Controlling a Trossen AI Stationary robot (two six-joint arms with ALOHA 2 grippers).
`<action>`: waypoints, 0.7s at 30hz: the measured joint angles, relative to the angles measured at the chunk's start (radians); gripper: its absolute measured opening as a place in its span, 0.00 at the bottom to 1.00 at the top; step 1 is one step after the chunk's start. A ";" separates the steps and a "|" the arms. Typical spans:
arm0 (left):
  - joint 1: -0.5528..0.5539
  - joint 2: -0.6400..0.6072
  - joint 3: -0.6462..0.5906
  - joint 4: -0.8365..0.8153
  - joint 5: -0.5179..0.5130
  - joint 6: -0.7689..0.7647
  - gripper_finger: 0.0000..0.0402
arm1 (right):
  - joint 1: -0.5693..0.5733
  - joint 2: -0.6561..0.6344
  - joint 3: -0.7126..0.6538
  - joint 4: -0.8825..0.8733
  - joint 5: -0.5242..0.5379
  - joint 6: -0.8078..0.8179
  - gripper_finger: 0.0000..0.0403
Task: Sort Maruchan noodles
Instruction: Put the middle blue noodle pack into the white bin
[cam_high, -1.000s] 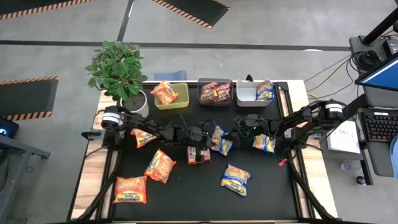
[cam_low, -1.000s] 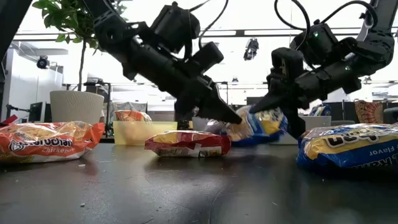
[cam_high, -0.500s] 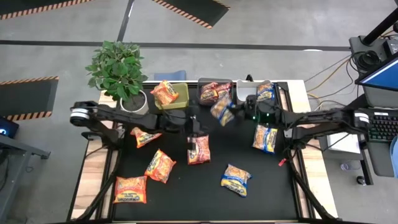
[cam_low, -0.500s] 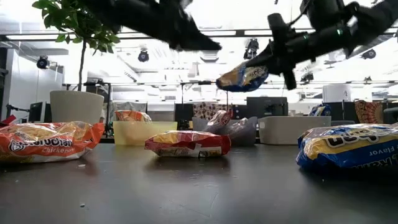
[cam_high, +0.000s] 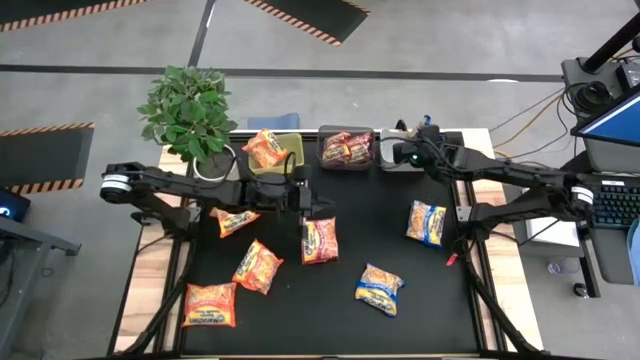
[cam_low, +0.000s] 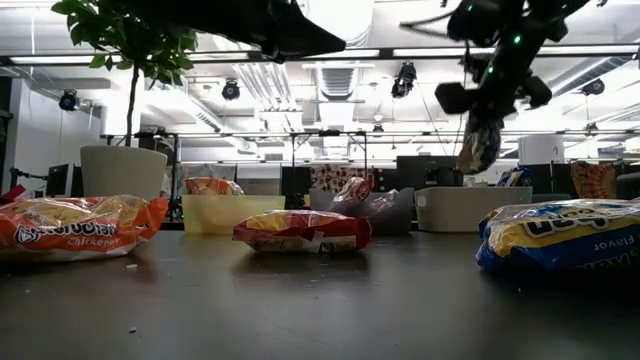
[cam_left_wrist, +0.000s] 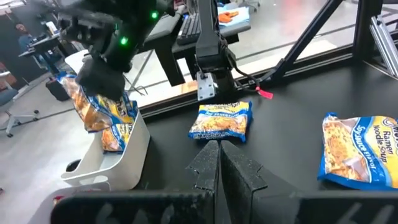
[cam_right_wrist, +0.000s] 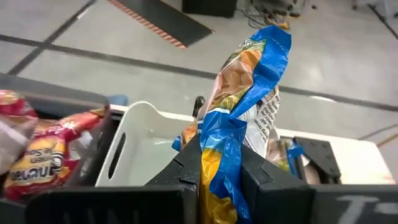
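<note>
My right gripper (cam_high: 405, 155) is shut on a blue-and-yellow noodle packet (cam_right_wrist: 249, 87) and hovers over the white bin (cam_right_wrist: 134, 143) at the table's far edge. Another blue packet (cam_left_wrist: 115, 134) lies inside that bin. My left gripper (cam_left_wrist: 219, 152) is shut and empty, raised above the middle of the table (cam_high: 325, 207), just far of a red packet (cam_high: 320, 240) lying flat. Two blue packets (cam_high: 427, 222) (cam_high: 380, 288) and three orange ones (cam_high: 230, 220) (cam_high: 257, 265) (cam_high: 210, 303) also lie flat on the black mat. My right gripper pinches the blue-and-yellow packet between its two fingers near one crumpled end (cam_right_wrist: 217, 168). The fingers (cam_low: 487, 100) point down from above. The packet is lifted clear and hangs below them (cam_low: 482, 145), over the white bin.
A green bin (cam_high: 290, 155) with an orange packet and a dark bin (cam_high: 345, 150) with red packets stand along the far edge beside the white bin. A potted plant (cam_high: 190, 110) stands at the far left corner. The near middle of the mat is bare.
My right gripper has lifted the blue-and-yellow packet off the middle of the table and carried it up and toward the far edge, over the white bin; the packet now hangs downward. My left gripper has risen from the red packet, which stays lying on the mat.
</note>
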 joint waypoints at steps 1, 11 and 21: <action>0.001 0.004 0.000 0.001 0.000 0.000 0.00 | -0.007 0.016 -0.004 0.002 0.001 0.009 0.09; 0.003 0.023 0.000 0.001 -0.001 -0.003 0.00 | -0.046 0.202 -0.010 0.022 0.115 0.058 0.09; 0.003 0.023 0.000 0.002 -0.001 -0.005 0.00 | -0.056 0.294 0.000 0.056 0.138 0.048 0.09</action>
